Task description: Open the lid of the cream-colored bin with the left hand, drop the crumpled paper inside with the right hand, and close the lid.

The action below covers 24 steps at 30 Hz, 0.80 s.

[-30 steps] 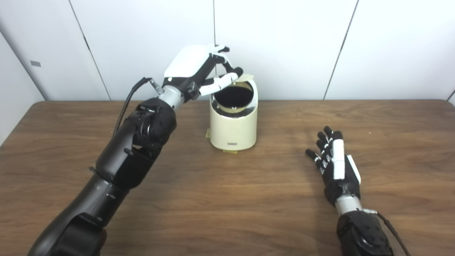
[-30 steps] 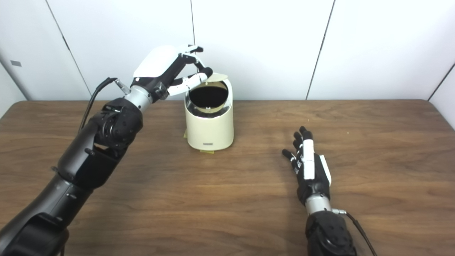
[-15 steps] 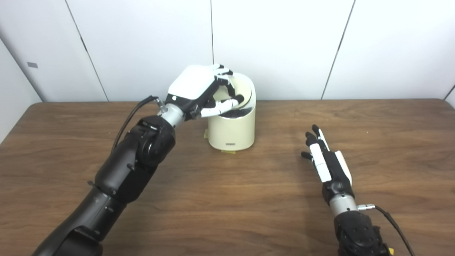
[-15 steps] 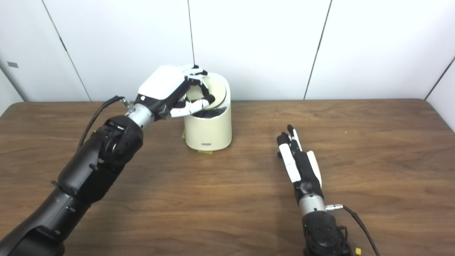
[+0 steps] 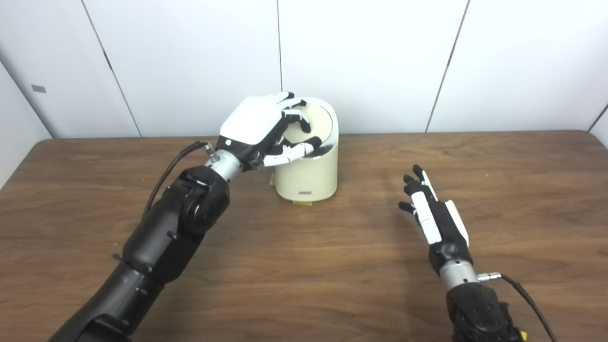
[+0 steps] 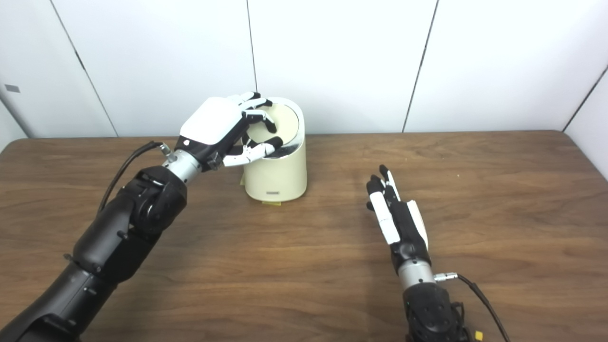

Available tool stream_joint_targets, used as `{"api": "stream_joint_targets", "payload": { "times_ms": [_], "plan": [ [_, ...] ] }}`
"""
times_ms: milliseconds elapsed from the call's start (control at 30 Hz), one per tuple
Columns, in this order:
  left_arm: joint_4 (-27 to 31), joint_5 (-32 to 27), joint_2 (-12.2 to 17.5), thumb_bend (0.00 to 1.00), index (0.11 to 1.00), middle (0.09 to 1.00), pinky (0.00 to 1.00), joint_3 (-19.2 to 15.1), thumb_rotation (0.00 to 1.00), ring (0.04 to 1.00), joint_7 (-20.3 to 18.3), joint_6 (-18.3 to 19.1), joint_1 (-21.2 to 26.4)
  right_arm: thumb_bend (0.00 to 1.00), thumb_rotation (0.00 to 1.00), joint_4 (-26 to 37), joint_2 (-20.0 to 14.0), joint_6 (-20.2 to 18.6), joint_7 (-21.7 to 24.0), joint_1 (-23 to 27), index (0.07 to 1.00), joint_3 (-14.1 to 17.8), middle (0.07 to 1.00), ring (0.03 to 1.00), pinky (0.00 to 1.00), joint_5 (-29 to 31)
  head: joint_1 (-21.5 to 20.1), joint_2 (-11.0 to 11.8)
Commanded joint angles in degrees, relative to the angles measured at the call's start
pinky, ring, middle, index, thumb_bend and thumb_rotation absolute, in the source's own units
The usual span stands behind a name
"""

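The cream-colored bin (image 5: 308,173) stands upright toward the back of the desk (image 5: 304,266), near the white wall panels (image 5: 380,61). It is a smooth, glossy cylinder with rounded edges, a slanted top and a small label low on its front. Its round lid (image 5: 319,121) sits tilted in the opening, with a dark sliver of gap along the front rim. The left hand (image 5: 266,126) rests over the bin's top, fingers curled onto the lid and thumb at the rim. The right hand (image 5: 434,218) lies apart to the right, low over the wood-grain desk, fingers extended and holding nothing. Crumpled paper is not visible.
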<state>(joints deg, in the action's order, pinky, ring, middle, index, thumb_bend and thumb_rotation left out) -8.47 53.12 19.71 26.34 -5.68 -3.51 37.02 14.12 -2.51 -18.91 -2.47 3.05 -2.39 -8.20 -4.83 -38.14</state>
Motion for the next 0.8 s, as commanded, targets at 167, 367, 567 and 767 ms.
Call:
{"api": "stream_joint_targets", "payload": {
  "times_ms": [167, 367, 567, 767],
  "plan": [
    [-1.55, 7.76, 2.47, 0.56, 0.67, 0.922, 0.95, 4.46, 1.0, 0.968, -1.5, -0.71, -0.34, 0.64, 1.0, 2.87, -0.52, 0.6, 0.48, 1.47, 1.0, 1.13, 0.946, 0.945, 0.85, 0.38, 0.23, -0.39],
    [2.01, 1.08, 0.89, 0.53, 0.688, 0.879, 0.91, 0.02, 1.0, 0.926, -0.33, -0.1, -2.85, 0.67, 1.0, 2.33, -0.19, 1.39, 0.63, 1.63, 1.0, 2.11, 0.947, 0.948, 0.85, 1.53, 1.29, -0.21],
    [10.33, -16.67, -5.76, 0.46, 0.761, 0.827, 0.75, -11.93, 0.88, 0.838, 3.28, 0.88, -9.15, 0.67, 1.0, 1.65, 0.24, 1.8, 0.74, 1.97, 1.0, 2.59, 0.949, 0.955, 0.86, 2.96, 1.89, 0.01],
    [19.84, -31.96, -13.13, 0.43, 0.875, 0.867, 0.84, -22.01, 0.83, 0.873, 1.35, 9.75, -15.34, 0.67, 1.0, 1.22, 0.67, 2.43, 1.0, 2.09, 1.0, 3.08, 0.953, 0.959, 0.87, 4.75, 2.31, -0.03]
  ]
}}
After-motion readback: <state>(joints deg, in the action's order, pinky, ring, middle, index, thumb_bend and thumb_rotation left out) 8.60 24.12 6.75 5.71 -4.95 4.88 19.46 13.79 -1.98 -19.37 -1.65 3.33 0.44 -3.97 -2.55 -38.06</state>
